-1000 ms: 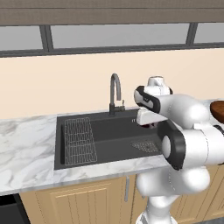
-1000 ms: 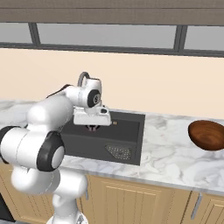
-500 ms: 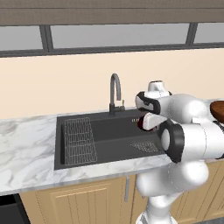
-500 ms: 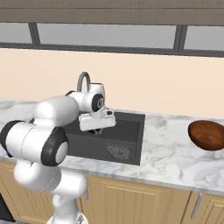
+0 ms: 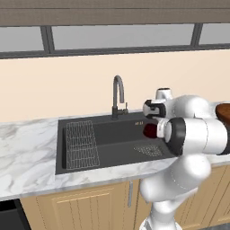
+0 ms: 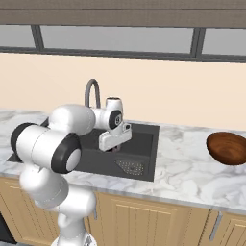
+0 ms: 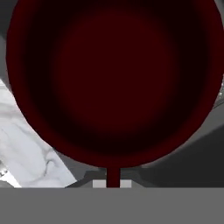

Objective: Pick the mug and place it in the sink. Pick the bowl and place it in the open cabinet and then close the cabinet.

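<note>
The dark red mug (image 5: pixel 149 130) hangs inside the right part of the dark grey sink (image 5: pixel 112 134), just above its floor, with my gripper (image 5: pixel 152 123) shut on its handle. In the hand view the mug's round interior (image 7: pixel 113 78) sits right in front of the gripper (image 7: pixel 113 178). From the right base view my gripper (image 6: pixel 114 146) reaches down into the sink (image 6: pixel 144 139) near the square drain (image 6: pixel 130 166). The wide brown bowl (image 6: pixel 228 148) rests on the counter to the right of the sink, also seen at the edge (image 5: pixel 223 110). Only the underside of the upper cabinet is in view.
The gooseneck faucet (image 5: pixel 117 95) stands behind the basin, close to my wrist. A wire rack (image 5: pixel 82 143) lies in the left of the sink. Marble counter (image 6: pixel 187 168) runs between sink and bowl. Tan under-counter doors (image 6: pixel 158 221) are below.
My gripper has sunk lower into the sink with the mug in it. The bowl has not moved.
</note>
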